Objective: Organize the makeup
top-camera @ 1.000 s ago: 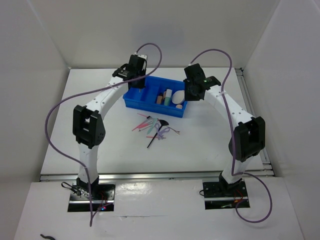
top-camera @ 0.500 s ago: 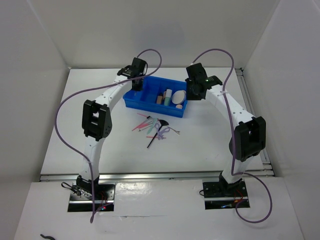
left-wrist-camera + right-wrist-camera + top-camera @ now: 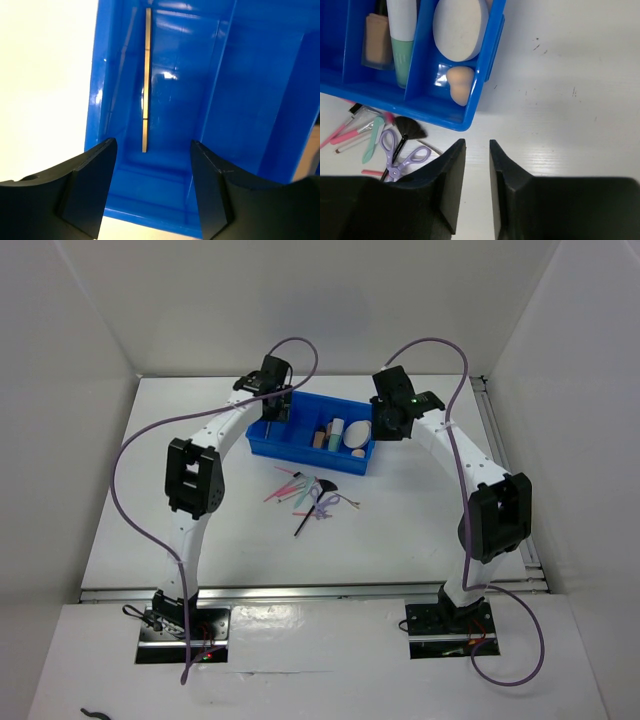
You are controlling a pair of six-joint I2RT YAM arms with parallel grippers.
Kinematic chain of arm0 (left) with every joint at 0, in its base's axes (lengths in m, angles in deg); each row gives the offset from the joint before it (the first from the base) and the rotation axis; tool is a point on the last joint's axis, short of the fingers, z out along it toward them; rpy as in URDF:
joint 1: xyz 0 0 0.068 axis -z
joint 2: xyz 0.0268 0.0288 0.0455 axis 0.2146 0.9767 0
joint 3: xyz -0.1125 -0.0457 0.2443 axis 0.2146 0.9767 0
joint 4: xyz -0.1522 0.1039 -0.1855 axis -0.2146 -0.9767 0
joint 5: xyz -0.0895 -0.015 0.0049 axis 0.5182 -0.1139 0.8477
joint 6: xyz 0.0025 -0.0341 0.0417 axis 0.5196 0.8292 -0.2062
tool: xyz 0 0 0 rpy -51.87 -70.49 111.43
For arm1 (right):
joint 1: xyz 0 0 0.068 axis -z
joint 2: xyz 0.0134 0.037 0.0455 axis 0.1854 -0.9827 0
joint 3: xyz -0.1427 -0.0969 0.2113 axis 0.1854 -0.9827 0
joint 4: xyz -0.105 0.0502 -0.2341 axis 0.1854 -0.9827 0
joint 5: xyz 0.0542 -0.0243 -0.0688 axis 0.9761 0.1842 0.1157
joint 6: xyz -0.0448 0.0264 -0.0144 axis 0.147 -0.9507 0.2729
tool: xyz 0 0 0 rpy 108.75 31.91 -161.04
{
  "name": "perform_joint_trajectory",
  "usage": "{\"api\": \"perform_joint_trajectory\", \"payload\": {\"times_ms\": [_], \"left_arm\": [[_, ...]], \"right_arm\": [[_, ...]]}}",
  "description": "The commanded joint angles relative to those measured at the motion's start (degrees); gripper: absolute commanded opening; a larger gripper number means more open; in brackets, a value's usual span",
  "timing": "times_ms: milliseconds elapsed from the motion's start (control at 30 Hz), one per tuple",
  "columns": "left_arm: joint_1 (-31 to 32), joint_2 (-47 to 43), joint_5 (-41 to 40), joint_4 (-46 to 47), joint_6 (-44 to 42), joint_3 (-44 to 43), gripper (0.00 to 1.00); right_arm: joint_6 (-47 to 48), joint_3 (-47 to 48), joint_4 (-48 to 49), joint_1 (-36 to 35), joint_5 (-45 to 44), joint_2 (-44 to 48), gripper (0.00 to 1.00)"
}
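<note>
White table (image 3: pixel 420 530), blue tray (image 3: pixel 300 449) on it, left gripper (image 3: pixel 152 150) wide apart over thin stick (image 3: pixel 145 85) in end compartment, right gripper (image 3: pixel 477 145) nearly together and empty beside tray, puff (image 3: pixel 460 25) and sponge (image 3: pixel 460 85) inside, brush (image 3: pixel 411 129) on table.

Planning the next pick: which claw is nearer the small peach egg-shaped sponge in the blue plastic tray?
Right. The right claw is just outside the tray end holding the sponge; the left claw is over the opposite end.

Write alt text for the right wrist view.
The right gripper, open and empty, hangs over the table beside a corner of the blue tray. The tray holds a cream puff, peach sponge, mint-green tube and beige bottle; brush, scissors and sticks lie outside.
</note>
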Motion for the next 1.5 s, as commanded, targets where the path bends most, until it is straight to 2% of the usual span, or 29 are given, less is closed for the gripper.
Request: {"api": "perform_joint_trajectory", "payload": {"times_ms": [0,33,67,133,167,267,367,500,767,900,1033,1167,1200,1267,1400,1467], "left_arm": [[-0.54,-3.05,-3.19,1.42,3.56,-1.62,0.74],[-0.54,-4.03,-3.2,1.95,4.35,-0.82,0.74],[-2.29,-4.82,-3.2,2.47,5.05,0.58,0.74],[-3.88,-6.05,-1.63,4.05,7.08,1.73,0.74],[-5.45,-6.06,-0.49,4.06,7.08,2.26,0.81],[-7.22,-3.87,4.09,4.68,8.58,2.26,0.88],[-8.45,-2.55,8.13,4.68,8.58,2.26,0.91],[-8.45,-2.54,13.22,7.83,8.58,6.9,0.91],[-8.45,-7.8,22.45,14.07,9.18,18.59,0.78],[-7.76,-11.93,23.87,16.18,10.33,25.28,0.77],[-6.7,-15.54,19.93,15.14,10.33,28.71,0.81],[-6.17,-18.79,13.0,11.28,10.33,28.19,0.88],[-6.17,-19.67,11.41,10.4,10.33,27.58,0.88],[-6.17,-21.95,6.33,7.59,10.86,27.57,0.9],[-3.89,-30.56,-2.2,6.17,11.65,31.52,0.91],[-0.13,-36.27,-3.64,6.95,9.73,36.5,0.84]], "right_arm": [[-0.69,1.35,1.55,0.31,0.83,-0.51,0.35],[-1.3,1.96,1.55,1.1,1.88,-1.04,0.39],[-1.31,2.49,1.55,1.63,4.15,-1.91,0.5],[-2.88,3.1,1.55,2.77,5.92,-3.23,0.61],[-3.41,3.63,1.55,3.47,5.93,-4.72,0.71],[-4.82,5.47,1.55,4.0,5.93,-7.18,0.83],[-5.96,6.79,2.08,4.01,6.46,-10.26,0.84],[-6.49,7.42,3.83,4.53,7.68,-14.74,0.84],[-5.8,10.48,4.89,5.67,4.27,-20.37,0.73],[-4.74,15.92,3.75,7.86,2.33,-23.71,0.69],[-4.21,21.45,1.74,8.49,2.33,-26.79,0.69],[-2.72,26.13,0.59,8.49,5.48,-26.09,0.82],[-2.72,27.01,0.59,8.49,6.01,-25.22,0.9],[-2.72,28.24,-0.2,8.49,7.07,-23.03,0.95],[-3.24,24.22,-0.2,8.49,6.55,-16.09,0.98],[-3.77,18.18,1.11,8.49,6.02,-10.4,0.98]]}}
